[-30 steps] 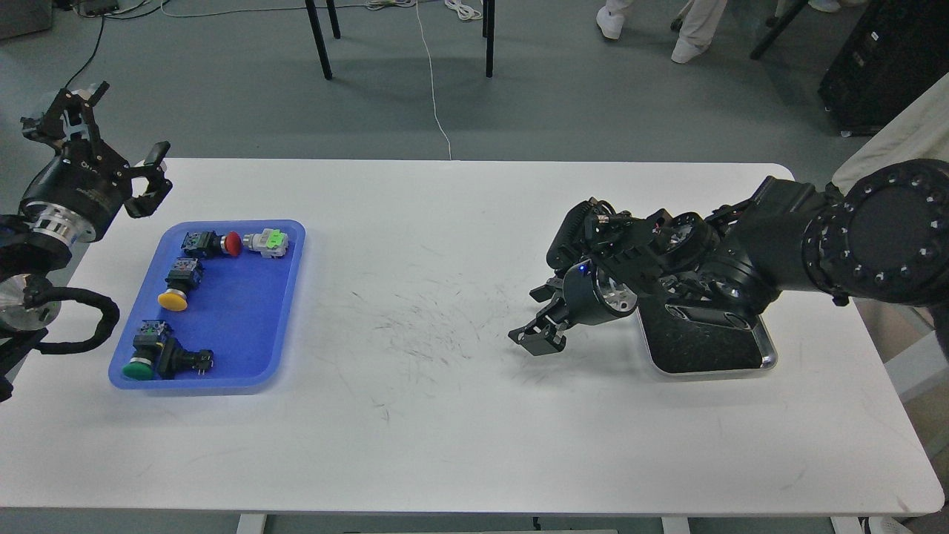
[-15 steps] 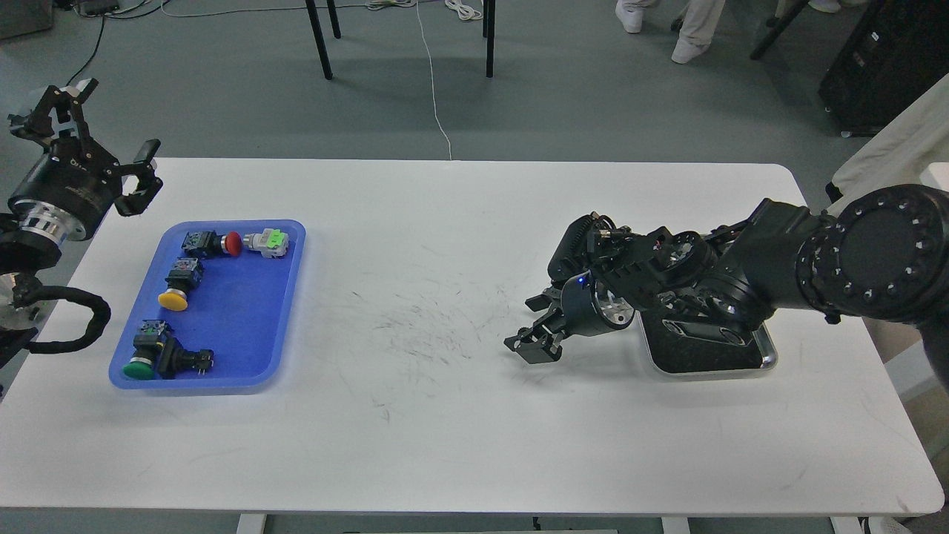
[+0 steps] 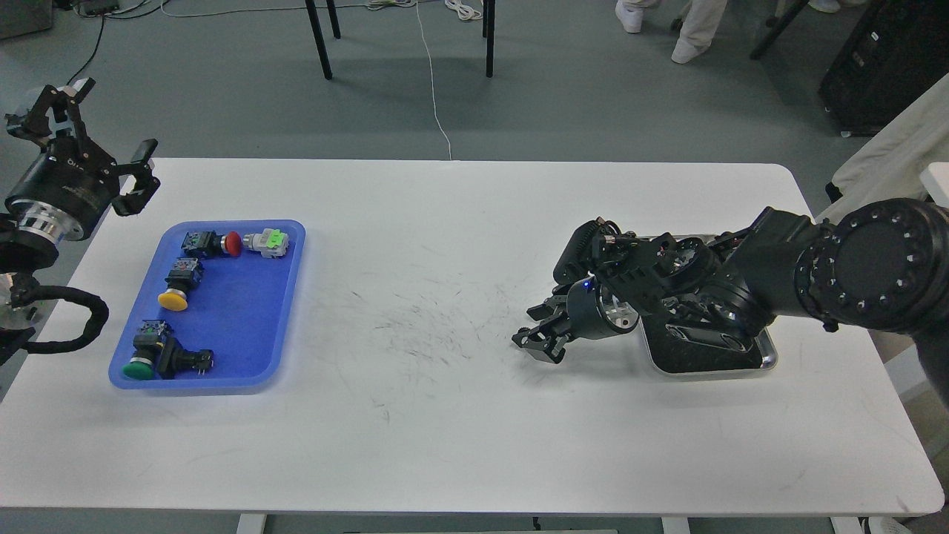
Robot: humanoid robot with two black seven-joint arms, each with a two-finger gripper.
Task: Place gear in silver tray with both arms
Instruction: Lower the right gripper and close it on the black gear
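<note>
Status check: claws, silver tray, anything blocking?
Left claw open, empty, off the table's left edge. Right claw low over the table, state unclear. Silver tray partly hidden under right arm. Switch parts sit in blue tray.

Silver tray (image 3: 768, 361) flat on table's right side, dark bottom, mostly hidden under right arm (image 3: 741, 285).

You will find almost nothing here that can be read. The one trace of writing is a short line of small white characters on the black body of the left gripper (image 3: 85, 159), at the far left over the edge of the worktop (image 3: 460, 415), and it is too small and blurred for you to make out. The push-button switches in the blue tray (image 3: 245, 348) show no legible labels or numbers at this size.
</note>
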